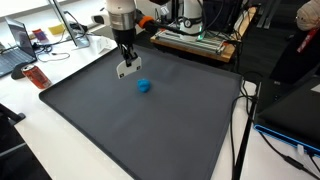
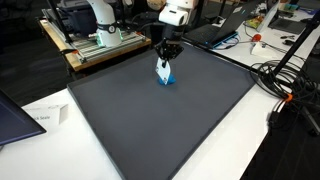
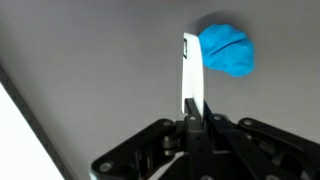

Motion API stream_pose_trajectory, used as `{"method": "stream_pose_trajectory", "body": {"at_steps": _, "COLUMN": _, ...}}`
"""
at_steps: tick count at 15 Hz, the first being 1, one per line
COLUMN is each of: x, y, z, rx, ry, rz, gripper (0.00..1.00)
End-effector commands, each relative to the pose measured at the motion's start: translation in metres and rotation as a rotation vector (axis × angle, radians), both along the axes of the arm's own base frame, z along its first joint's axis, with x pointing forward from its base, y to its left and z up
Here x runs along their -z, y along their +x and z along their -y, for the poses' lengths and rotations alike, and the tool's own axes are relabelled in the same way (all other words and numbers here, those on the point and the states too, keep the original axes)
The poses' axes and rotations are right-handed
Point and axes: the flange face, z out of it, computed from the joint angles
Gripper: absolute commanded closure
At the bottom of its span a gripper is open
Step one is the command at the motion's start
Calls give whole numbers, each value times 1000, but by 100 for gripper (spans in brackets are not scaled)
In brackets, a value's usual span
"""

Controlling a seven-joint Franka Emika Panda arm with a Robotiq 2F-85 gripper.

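**Thin white piece pinched over the mat: firm squeeze, slow travel**

Clenched on a thin flat white rectangular piece (image 1: 127,70). Black two-finger gripper (image 1: 125,58) pinching only its upper edge, jaws pressed together on it, the rest hanging straight down. Positioned over the far-left part of the dark grey mat (image 1: 150,130) in an exterior view, with a small crumpled blue lump (image 1: 144,86) just to the right and a little nearer. In the wrist view, piece (image 3: 190,70) seen edge-on as a narrow strip, lump (image 3: 226,50) just right of its free end. Touching or barely apart? Impossible to tell. The lower edge hangs clear of the mat.

Judged from this:

- Hold the squeeze steady. With so little of the piece between the jaws, probably prone to swivelling or slipping at any knock.
- Move slowly and level, with no wrist twist, so the piece stays upright.
- Watch the lower edge against the mat, since a scrape could lever the piece out of the pinch.
- Steer by the wrist view near the lump. Soft-looking and light, so likely to roll away at a nudge.
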Motion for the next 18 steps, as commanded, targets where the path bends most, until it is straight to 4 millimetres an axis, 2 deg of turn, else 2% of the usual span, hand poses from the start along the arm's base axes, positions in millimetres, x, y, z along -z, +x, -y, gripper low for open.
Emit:
{"method": "stream_pose_trajectory", "body": {"at_steps": 1, "x": 9, "y": 13, "z": -16, "rx": -44, "ry": -61, "rz": -50, "gripper": 99}}
{"method": "stream_pose_trajectory", "body": {"at_steps": 11, "x": 40, "y": 26, "z": -53, "rx": -107, "ry": -199, "rz": -190, "gripper": 99}}
{"method": "stream_pose_trajectory", "body": {"at_steps": 18, "x": 60, "y": 25, "z": -70, "rx": -35, "ry": -288, "rz": -253, "gripper": 99}}
